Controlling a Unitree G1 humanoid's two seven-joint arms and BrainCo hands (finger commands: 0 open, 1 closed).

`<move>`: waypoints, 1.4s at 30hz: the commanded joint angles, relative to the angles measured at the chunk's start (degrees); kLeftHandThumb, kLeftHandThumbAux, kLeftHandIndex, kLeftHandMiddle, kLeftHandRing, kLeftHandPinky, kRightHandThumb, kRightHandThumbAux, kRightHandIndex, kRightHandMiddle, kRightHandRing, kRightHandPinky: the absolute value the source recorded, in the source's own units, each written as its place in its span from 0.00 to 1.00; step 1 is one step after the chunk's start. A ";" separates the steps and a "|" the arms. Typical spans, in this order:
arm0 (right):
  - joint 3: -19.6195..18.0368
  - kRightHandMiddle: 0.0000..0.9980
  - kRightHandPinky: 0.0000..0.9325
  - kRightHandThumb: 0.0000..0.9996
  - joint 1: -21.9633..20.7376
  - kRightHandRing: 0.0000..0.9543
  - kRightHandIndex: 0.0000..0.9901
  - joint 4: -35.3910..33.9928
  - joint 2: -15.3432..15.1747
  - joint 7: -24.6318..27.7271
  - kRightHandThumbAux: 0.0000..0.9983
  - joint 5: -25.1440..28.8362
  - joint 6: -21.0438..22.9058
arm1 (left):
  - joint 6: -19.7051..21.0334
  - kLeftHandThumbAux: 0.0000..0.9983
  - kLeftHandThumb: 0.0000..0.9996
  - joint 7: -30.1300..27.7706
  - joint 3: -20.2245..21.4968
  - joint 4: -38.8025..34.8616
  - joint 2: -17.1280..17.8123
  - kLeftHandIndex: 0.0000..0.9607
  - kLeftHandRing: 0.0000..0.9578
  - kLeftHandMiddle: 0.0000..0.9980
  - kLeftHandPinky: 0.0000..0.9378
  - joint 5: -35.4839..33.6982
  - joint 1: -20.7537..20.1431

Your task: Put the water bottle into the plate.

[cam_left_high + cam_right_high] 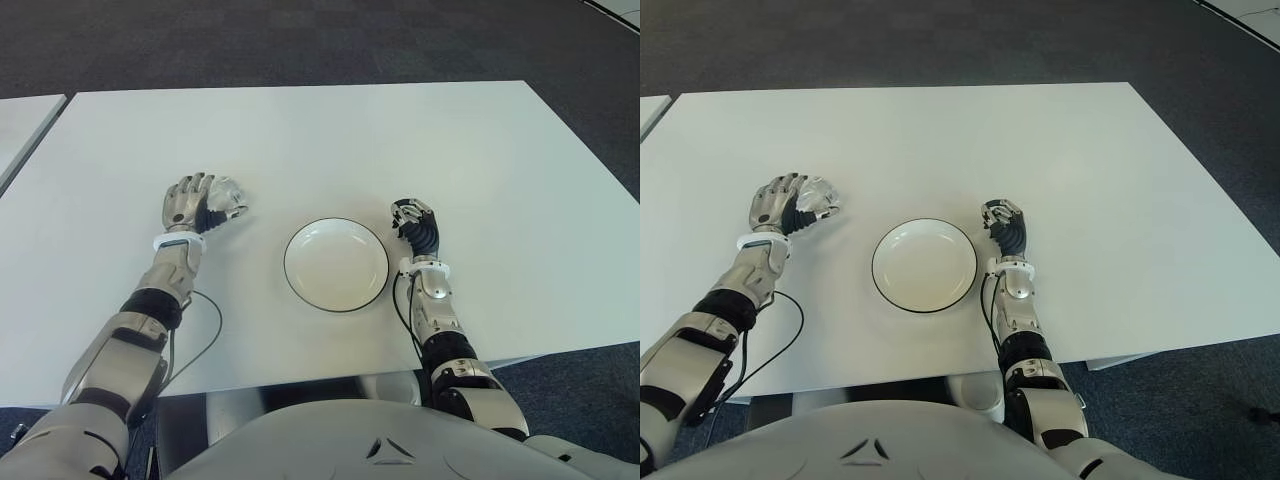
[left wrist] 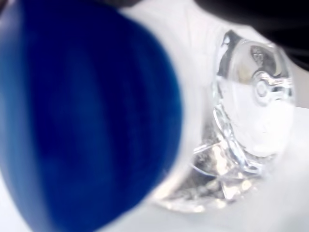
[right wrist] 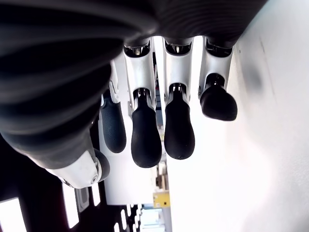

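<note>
At nine o'clock from the plate (image 1: pixel 336 265), the water bottle (image 1: pixel 226 194) is beside the open left hand (image 1: pixel 192 205) on the white table (image 1: pixel 330 140). At three o'clock, the right hand (image 1: pixel 416 226) is seen curled, nothing held.

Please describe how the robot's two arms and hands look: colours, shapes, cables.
Both arms are silver-grey metal segments with black joint sections. The left hand has silver knuckle plates with black parts between them; the right hand shows ribbed black fingers with rounded tips on silver links. Each wrist carries a white band. Thin black cables loop beside each forearm over the white table.
</note>
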 commanded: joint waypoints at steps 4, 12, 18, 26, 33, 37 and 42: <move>0.36 0.79 0.84 0.71 4.39 0.82 0.44 2.97 0.46 0.08 0.73 -0.48 5.48 | -3.98 0.25 0.45 -4.58 -2.61 11.86 -1.87 0.00 0.00 0.03 0.00 -2.40 -0.85; 0.08 0.79 0.85 0.71 4.69 0.82 0.44 2.54 0.57 0.12 0.73 -0.20 5.47 | -5.65 0.30 0.46 -6.57 -3.97 14.70 -1.86 0.03 0.00 0.06 0.01 -3.89 -2.19; -0.01 0.80 0.85 0.71 4.74 0.83 0.44 2.50 0.62 0.36 0.73 -0.02 5.27 | -3.34 0.33 0.50 -8.44 -3.42 11.30 -2.24 0.08 0.07 0.10 0.15 -6.16 -0.85; 0.23 0.79 0.84 0.71 5.05 0.82 0.44 2.25 0.42 0.51 0.73 -0.38 5.35 | -1.85 0.40 0.61 -7.75 -4.40 10.47 -2.72 0.35 0.28 0.27 0.36 -6.80 -0.10; 0.23 0.79 0.83 0.70 5.08 0.81 0.44 2.04 0.40 0.90 0.73 -0.28 5.27 | -5.59 0.66 0.76 -6.32 -5.27 17.44 -2.31 0.43 0.70 0.60 0.72 -6.50 -1.07; 0.20 0.79 0.83 0.70 5.26 0.81 0.44 1.73 0.42 0.98 0.73 -0.26 5.36 | -5.63 0.67 0.83 -6.57 -5.62 17.33 -2.36 0.42 0.79 0.56 0.84 -6.39 -1.13; 0.08 0.79 0.84 0.70 5.21 0.82 0.44 1.65 0.46 0.99 0.73 -0.17 5.93 | -5.55 0.67 0.84 -4.55 -5.41 13.44 -2.47 0.41 0.85 0.55 0.91 -6.85 1.13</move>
